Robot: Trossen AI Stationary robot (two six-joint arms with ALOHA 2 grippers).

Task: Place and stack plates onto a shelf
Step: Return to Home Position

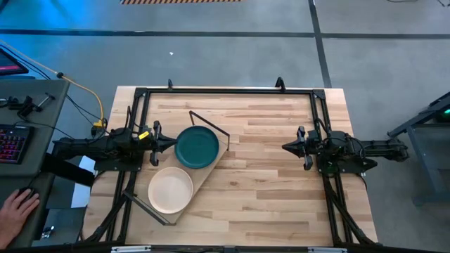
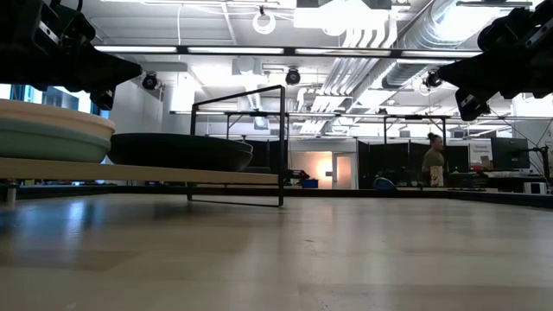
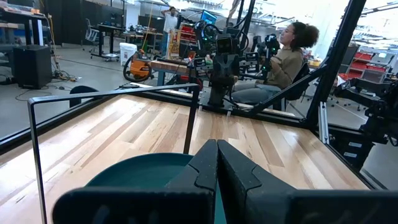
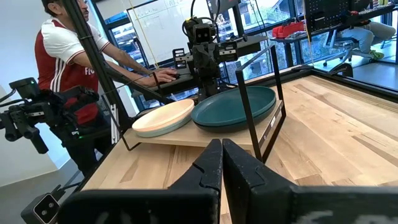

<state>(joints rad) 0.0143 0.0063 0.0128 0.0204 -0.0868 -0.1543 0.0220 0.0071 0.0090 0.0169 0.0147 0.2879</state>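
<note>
The shelf, a pale board with black rod frames, lies slantwise on the table's left half. On it a dark teal plate lies toward the far end and a cream-white plate toward the near end. In the low view the cream plate rests on a pale sage green plate, and a dark plate stack sits beside them; I cannot pick out the black plate. My left gripper hovers shut at the teal plate's left rim. My right gripper waits shut over the table's right half.
A black rod frame stands upright at the shelf's far end. Black rails run round the table's edges. A person's hand rests beside a keyboard left of the table. Bare tabletop lies between the shelf and the right arm.
</note>
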